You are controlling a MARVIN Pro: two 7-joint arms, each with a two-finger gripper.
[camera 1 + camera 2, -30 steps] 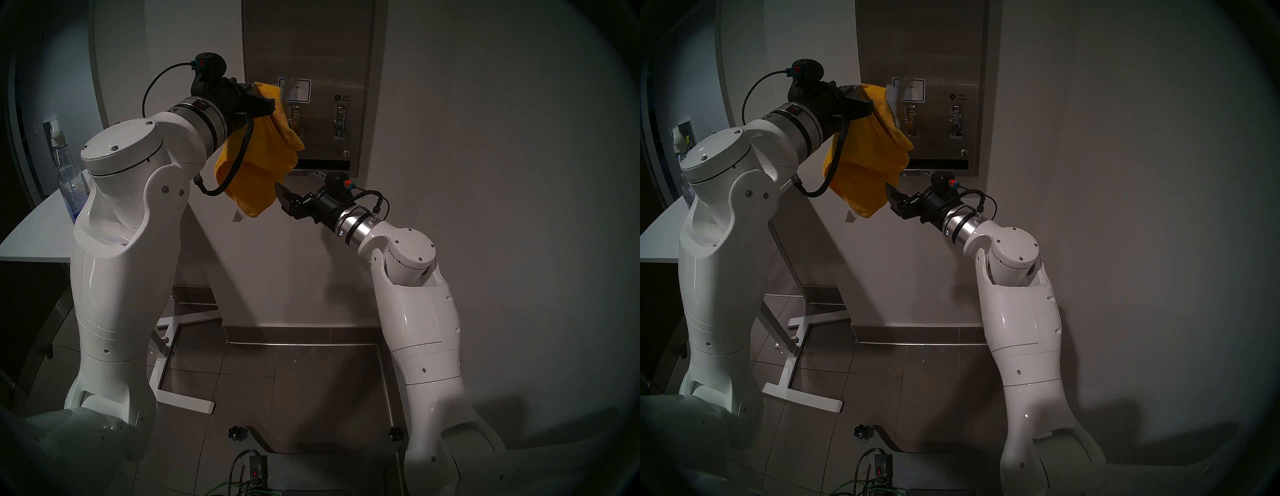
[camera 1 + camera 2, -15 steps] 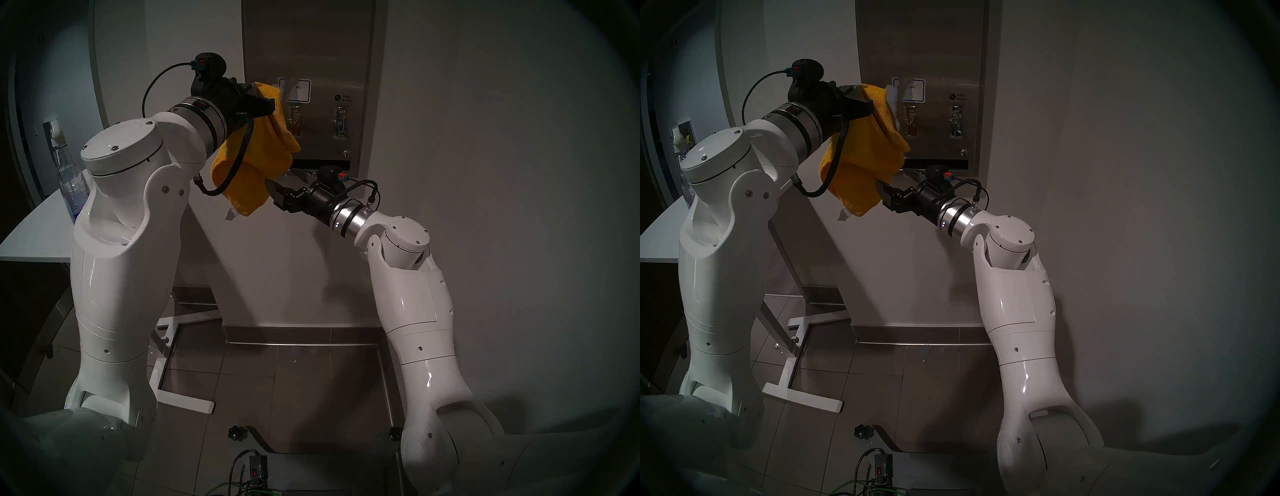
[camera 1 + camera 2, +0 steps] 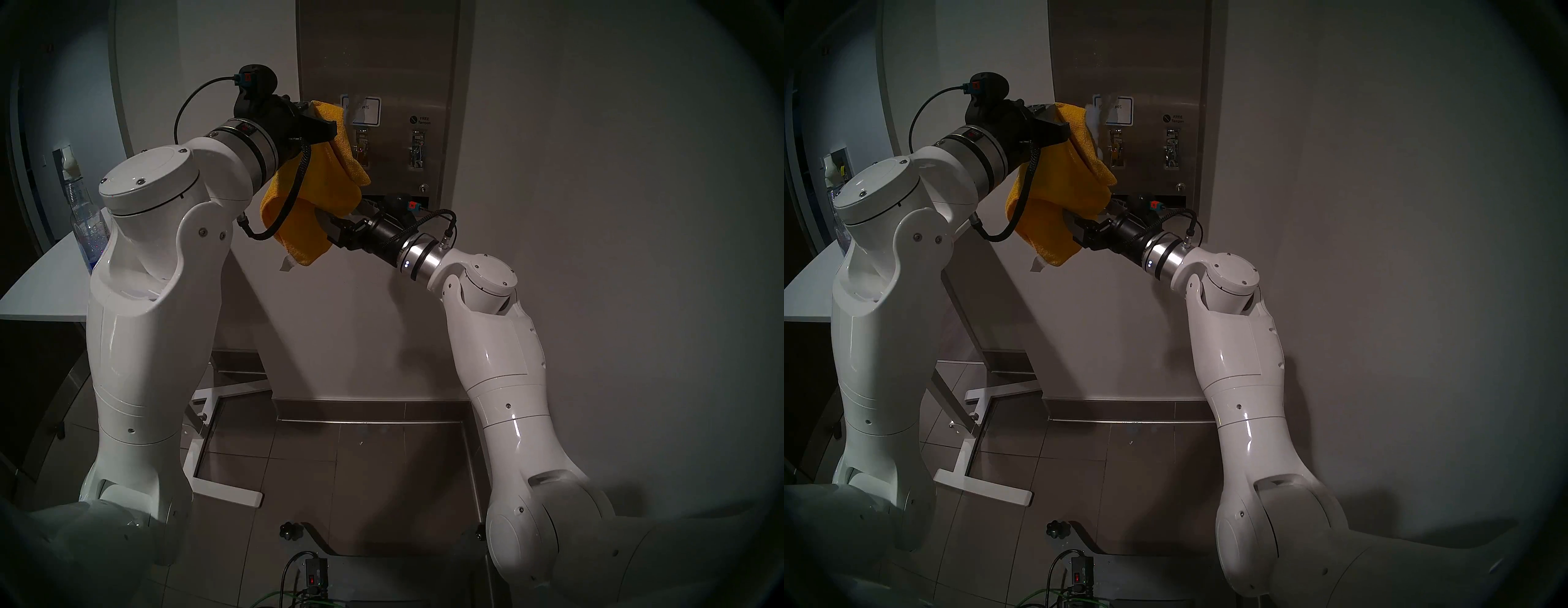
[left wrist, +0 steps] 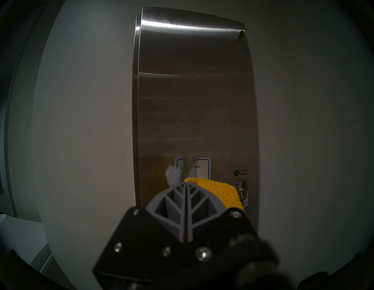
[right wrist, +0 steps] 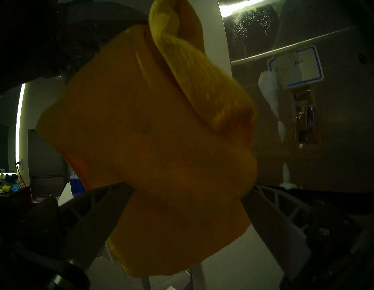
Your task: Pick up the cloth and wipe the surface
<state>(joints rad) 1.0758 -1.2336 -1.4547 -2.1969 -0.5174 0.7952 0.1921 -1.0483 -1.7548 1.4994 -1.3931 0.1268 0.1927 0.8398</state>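
Observation:
The mustard-yellow cloth (image 3: pixel 326 191) hangs bunched from my left gripper (image 3: pixel 326 126), which is shut on its top fold in front of the steel dispenser front (image 3: pixel 382 51), by the white-blue label (image 3: pixel 367 111). In the left wrist view the shut fingers (image 4: pixel 185 182) pinch the cloth (image 4: pixel 220 190) below white foam (image 4: pixel 172 176) on the label. My right gripper (image 3: pixel 329 225) is open, one finger on each side of the cloth's hanging lower part (image 5: pixel 151 131); the right wrist view shows its fingers (image 5: pixel 105 204) wide apart. Two coin knobs (image 3: pixel 418 148) show; my right wrist partly hides the dark slot.
A white table (image 3: pixel 42 288) with a plastic bottle of blue liquid (image 3: pixel 87 229) stands at the left, its white base frame (image 3: pixel 220 488) on the tiled floor. Plain grey wall (image 3: pixel 594 212) lies right of the dispenser. Foam runs down the steel (image 5: pixel 281 127).
My right arm has moved up and left, and its open fingers now straddle the cloth's lower part, which shifted slightly. My left arm has not moved.

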